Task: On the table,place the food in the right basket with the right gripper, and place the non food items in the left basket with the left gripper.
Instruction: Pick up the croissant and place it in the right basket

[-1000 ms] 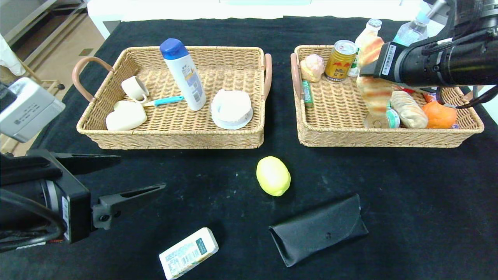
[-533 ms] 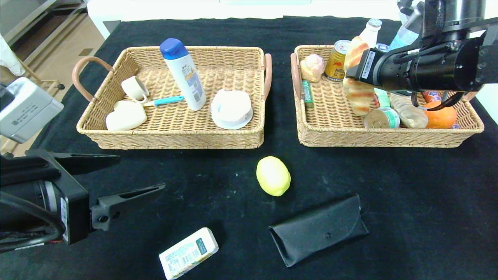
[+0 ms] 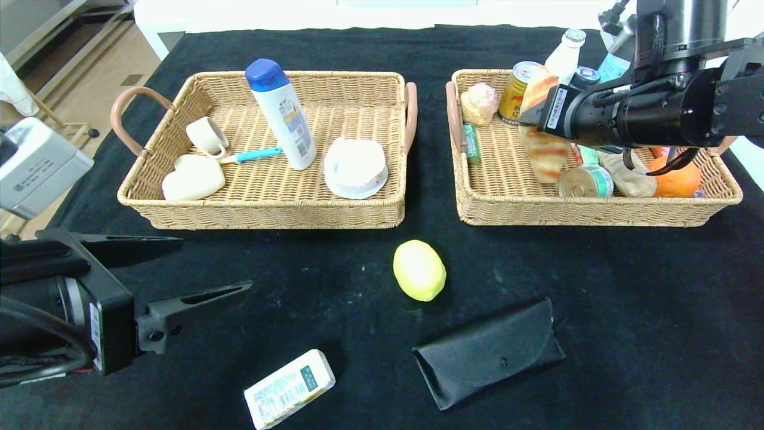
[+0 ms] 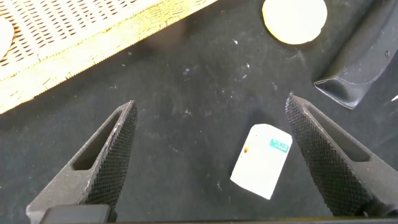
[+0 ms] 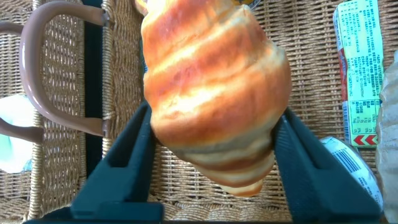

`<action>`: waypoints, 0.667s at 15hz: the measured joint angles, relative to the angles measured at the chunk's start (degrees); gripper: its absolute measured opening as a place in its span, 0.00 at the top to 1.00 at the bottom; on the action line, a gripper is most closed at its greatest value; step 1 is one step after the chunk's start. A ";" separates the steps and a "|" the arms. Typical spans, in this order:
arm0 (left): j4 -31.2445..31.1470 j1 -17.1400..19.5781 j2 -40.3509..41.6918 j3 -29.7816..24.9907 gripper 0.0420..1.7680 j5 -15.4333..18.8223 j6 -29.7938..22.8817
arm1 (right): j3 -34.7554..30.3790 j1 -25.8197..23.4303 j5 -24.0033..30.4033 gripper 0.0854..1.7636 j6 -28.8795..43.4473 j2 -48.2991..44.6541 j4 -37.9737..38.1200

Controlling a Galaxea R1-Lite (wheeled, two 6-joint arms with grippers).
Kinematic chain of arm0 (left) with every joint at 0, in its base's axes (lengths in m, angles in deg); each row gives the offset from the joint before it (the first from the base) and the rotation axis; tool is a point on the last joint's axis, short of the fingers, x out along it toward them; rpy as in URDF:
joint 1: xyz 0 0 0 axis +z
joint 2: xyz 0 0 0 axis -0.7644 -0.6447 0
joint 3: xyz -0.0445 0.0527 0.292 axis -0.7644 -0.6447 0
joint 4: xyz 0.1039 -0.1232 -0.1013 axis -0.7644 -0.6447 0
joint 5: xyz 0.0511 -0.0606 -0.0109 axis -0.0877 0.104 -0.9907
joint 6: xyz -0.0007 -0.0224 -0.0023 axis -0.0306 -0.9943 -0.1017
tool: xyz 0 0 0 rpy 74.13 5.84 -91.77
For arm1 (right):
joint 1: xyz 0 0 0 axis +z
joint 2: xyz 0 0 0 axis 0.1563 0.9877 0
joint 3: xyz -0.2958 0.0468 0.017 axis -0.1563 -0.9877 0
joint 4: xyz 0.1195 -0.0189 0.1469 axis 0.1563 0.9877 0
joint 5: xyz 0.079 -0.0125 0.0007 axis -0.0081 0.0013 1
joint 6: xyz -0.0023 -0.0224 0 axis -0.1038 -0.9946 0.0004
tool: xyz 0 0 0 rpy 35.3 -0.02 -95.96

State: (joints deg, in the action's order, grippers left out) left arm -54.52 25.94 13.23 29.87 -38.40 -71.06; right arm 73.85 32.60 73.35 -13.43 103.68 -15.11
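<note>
Inside the right basket point(image 3: 507, 206), the right gripper point(image 5: 211, 155) brackets a croissant point(image 3: 546, 152), grip unclear. Left basket point(image 3: 268, 209) holds the shampoo bottle point(image 3: 282, 113). Left gripper point(image 4: 211, 155) gapes over the white box.

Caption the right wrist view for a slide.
Right hand straddling a striped croissant over the right basket.

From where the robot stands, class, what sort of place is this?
Probably an indoor lab or test room set up for sorting practice: a table under black cloth, two matching wicker baskets of mixed goods, and robot arms reaching in.
</note>
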 joint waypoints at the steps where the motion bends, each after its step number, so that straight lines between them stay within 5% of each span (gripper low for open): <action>1: 0.00 0.00 0.00 0.00 0.03 0.00 0.00 | -0.02 0.00 0.00 0.28 0.01 0.00 0.01; 10: 0.00 0.00 0.00 -0.09 0.03 0.00 0.09 | -0.29 0.26 -1.12 0.11 -0.51 -0.12 0.50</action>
State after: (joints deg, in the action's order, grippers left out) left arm -54.52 25.94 13.23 29.78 -38.40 -70.97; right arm 73.56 32.86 72.23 -13.94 103.56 -14.61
